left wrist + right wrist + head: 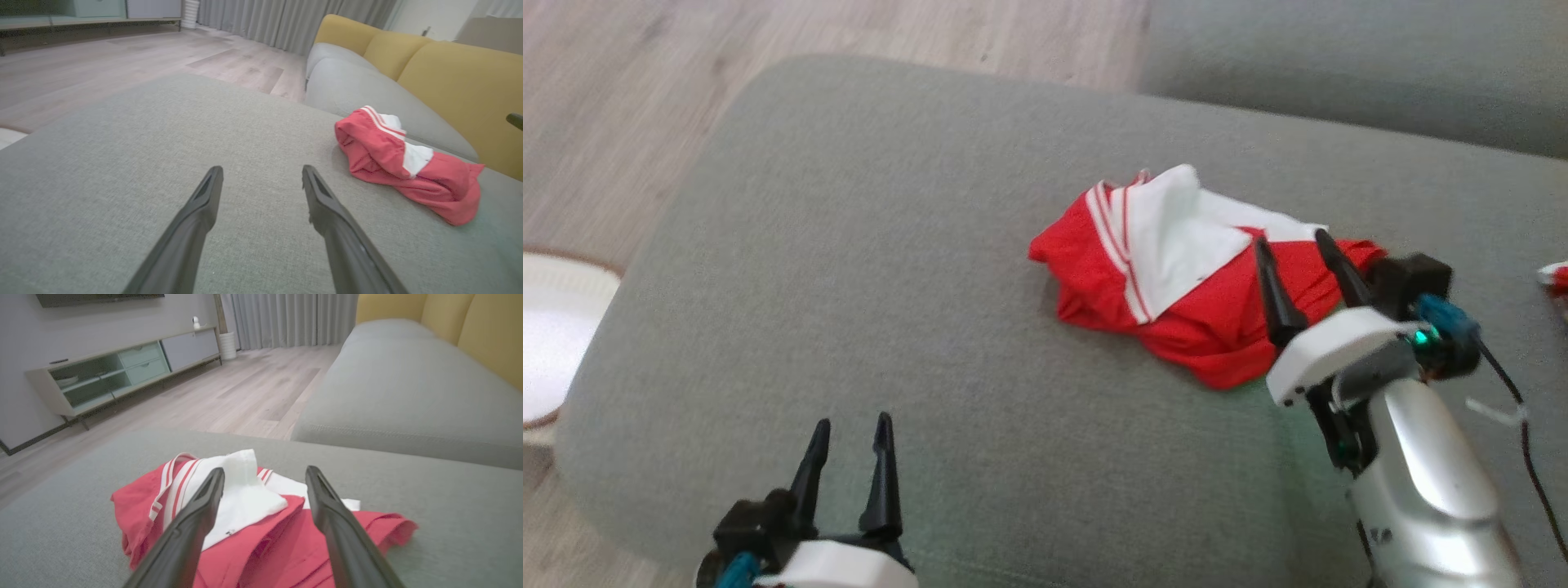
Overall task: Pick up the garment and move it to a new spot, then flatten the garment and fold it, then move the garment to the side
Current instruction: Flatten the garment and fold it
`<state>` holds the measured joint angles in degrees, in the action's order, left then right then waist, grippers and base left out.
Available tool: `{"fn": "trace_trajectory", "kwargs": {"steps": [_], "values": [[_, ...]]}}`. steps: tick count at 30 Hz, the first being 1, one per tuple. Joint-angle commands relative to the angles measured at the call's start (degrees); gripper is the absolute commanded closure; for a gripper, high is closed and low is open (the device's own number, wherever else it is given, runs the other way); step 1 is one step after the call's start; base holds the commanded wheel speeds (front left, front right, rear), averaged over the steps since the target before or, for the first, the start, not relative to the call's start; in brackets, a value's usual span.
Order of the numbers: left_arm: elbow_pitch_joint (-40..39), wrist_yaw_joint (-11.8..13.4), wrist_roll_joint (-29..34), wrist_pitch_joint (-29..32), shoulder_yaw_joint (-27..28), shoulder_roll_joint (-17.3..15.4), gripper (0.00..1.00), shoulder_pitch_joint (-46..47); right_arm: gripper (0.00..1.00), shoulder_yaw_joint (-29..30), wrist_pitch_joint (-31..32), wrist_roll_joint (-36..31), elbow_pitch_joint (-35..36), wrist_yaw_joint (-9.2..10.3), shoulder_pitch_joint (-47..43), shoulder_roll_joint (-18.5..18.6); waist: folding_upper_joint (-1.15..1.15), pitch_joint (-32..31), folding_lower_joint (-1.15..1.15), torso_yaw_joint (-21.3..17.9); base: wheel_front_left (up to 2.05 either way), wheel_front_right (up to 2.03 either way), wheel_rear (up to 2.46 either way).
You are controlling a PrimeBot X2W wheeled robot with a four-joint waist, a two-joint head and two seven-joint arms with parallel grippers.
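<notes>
Grey woven cushion [890, 245] carries everything; nearest, at 7 o'clock in the head view, the left gripper [852, 419] hovers over bare fabric, its two fingers spread wide with nothing between them; from its own wrist camera the garment [367, 155] sits off at 2 o'clock, well apart. At 4 o'clock the right gripper [1291, 237] is likewise splayed fully and holds nothing; its tips reach over the garment's near right edge; the right wrist view shows the crumpled red cloth under and between the fingers, its white striped panel at 9 o'clock of the tips; whether they touch it I cannot tell. Farther on lie a grey sofa seat [1339, 65] at 1 o'clock and pale wood floor [645, 98] at 10 o'clock.
</notes>
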<state>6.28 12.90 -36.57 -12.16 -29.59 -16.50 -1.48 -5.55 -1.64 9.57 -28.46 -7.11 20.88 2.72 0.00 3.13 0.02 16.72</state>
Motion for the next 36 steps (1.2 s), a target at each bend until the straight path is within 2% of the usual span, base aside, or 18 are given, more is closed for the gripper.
{"fn": "trace_trajectory", "kwargs": {"steps": [1,10,25,29,30,31,33,36], "values": [[-1.5,-0.1,0.4,-0.7,1.9,0.1,0.0,3.6,0.0,-1.8,0.1,0.2,-0.3,-0.37,3.5,0.2,0.0,3.6,-0.02,3.5,0.0,0.0,0.0],[0.5,-0.9,0.7,-1.7,2.1,1.6,0.0,5.5,0.0,-2.6,1.6,1.4,-12.4,-0.37,8.7,0.2,0.0,6.1,-0.02,6.3,0.0,0.0,0.0],[2.0,-1.8,0.9,-2.3,1.9,2.7,0.0,6.6,0.0,0.6,1.0,1.7,-21.4,-0.37,16.2,0.2,0.0,8.0,-0.02,7.7,0.0,0.0,0.0],[2.4,-2.0,1.0,-2.4,1.9,3.1,0.0,6.9,0.0,1.6,0.4,-0.2,-24.3,-0.37,19.0,0.2,0.0,8.6,-0.02,8.0,0.0,0.0,0.0],[2.5,-2.0,1.0,-2.4,1.9,3.2,0.0,7.0,0.22,1.7,0.0,-0.4,-24.9,-0.37,19.5,0.2,0.0,8.7,-0.02,8.0,0.0,0.0,0.0],[2.6,-2.0,1.0,-2.4,2.0,3.2,0.0,7.0,0.69,1.7,-0.5,-0.6,-25.4,-0.37,19.9,0.2,0.0,8.7,-0.02,7.9,0.0,0.0,0.0],[2.9,-2.0,1.0,-2.5,2.1,3.2,0.0,6.9,1.0,0.7,-1.6,0.0,-26.0,-0.37,20.4,0.2,0.0,8.4,-0.02,7.7,0.0,0.0,0.0],[3.2,-1.9,1.0,-2.5,2.4,2.9,0.0,6.6,1.0,-1.7,-4.3,1.7,-25.9,-0.37,20.4,0.2,0.0,7.4,-0.02,7.0,0.0,0.0,0.0]]}}
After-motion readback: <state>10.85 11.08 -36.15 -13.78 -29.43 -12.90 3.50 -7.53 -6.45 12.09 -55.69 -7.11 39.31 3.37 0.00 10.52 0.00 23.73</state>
